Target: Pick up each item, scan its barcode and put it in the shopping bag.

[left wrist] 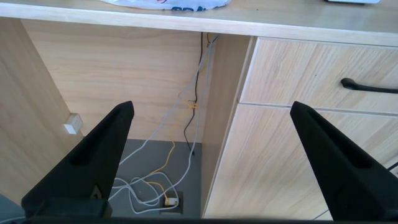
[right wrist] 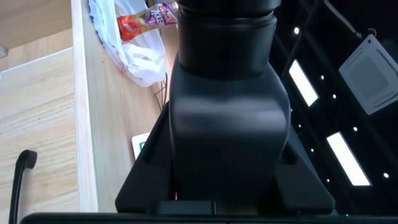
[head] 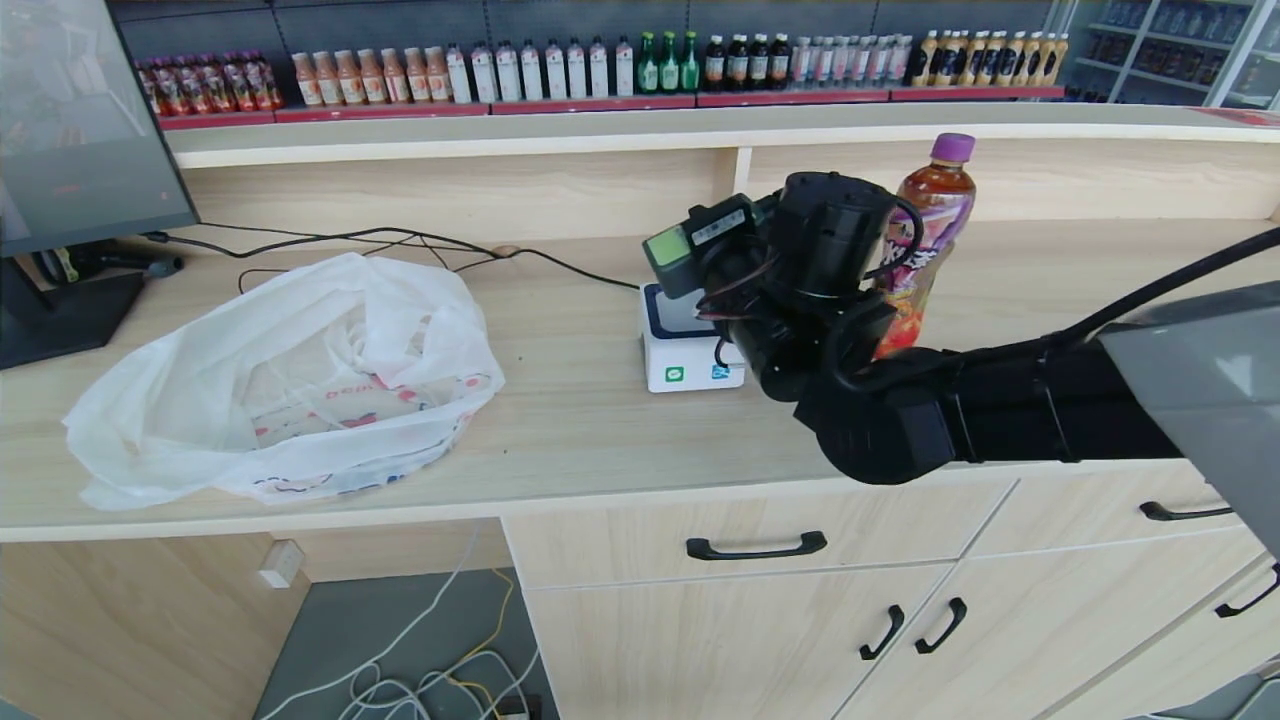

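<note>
A tea bottle (head: 935, 215) with a purple cap stands upright at the back right of the wooden counter (head: 580, 420). My right arm's wrist (head: 830, 270) is in front of it and hides its base, so I cannot tell whether it is held. The white scanner box (head: 690, 350) sits just left of that wrist and also appears as a green-marked scanner box (right wrist: 142, 146). The white shopping bag (head: 290, 380) lies open on the counter's left, and a red and purple packet (right wrist: 146, 15) shows at the bag (right wrist: 134, 59). My left gripper (left wrist: 211, 162) hangs open and empty below the counter edge.
A monitor (head: 85, 120) on a stand occupies the far left, with cables (head: 380, 240) trailing along the back. Drawers with black handles (head: 755, 547) lie under the counter. Loose wires (left wrist: 165, 180) run down to the floor in the open bay.
</note>
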You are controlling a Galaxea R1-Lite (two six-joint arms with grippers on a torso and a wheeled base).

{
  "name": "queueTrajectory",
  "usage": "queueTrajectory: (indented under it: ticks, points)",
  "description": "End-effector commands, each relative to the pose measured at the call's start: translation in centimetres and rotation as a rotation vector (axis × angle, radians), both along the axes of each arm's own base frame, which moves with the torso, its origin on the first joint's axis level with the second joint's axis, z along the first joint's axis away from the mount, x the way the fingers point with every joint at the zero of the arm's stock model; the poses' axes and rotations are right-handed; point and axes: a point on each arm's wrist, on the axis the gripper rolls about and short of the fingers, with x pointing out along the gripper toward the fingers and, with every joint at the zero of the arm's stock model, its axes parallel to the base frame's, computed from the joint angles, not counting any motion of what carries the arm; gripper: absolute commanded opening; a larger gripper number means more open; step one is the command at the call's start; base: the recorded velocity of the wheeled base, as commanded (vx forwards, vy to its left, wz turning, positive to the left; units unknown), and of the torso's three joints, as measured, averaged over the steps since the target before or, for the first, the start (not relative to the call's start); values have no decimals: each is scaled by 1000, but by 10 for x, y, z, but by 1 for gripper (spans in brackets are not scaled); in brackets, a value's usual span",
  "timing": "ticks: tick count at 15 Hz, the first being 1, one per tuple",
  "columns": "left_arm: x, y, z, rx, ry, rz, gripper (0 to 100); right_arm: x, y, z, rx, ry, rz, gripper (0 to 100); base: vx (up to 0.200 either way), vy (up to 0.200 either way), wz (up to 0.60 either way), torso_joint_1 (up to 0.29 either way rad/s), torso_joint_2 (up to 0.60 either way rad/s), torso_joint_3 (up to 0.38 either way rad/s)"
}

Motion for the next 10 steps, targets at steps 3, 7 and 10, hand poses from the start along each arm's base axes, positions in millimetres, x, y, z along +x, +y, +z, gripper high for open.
queueTrajectory:
  ticks: [3, 7, 10]
  points:
    - [0, 0, 0, 0, 0, 2, 100, 1, 0, 1, -1, -17, -24, 0, 0, 0, 0, 0, 0, 0]
    - [0, 0, 0, 0, 0, 2, 100, 1, 1, 4, -4, -48, -31, 0, 0, 0, 0, 0, 0, 0]
    - [0, 0, 0, 0, 0, 2, 100, 1, 2, 5, 0, -53, -32, 0, 0, 0, 0, 0, 0, 0]
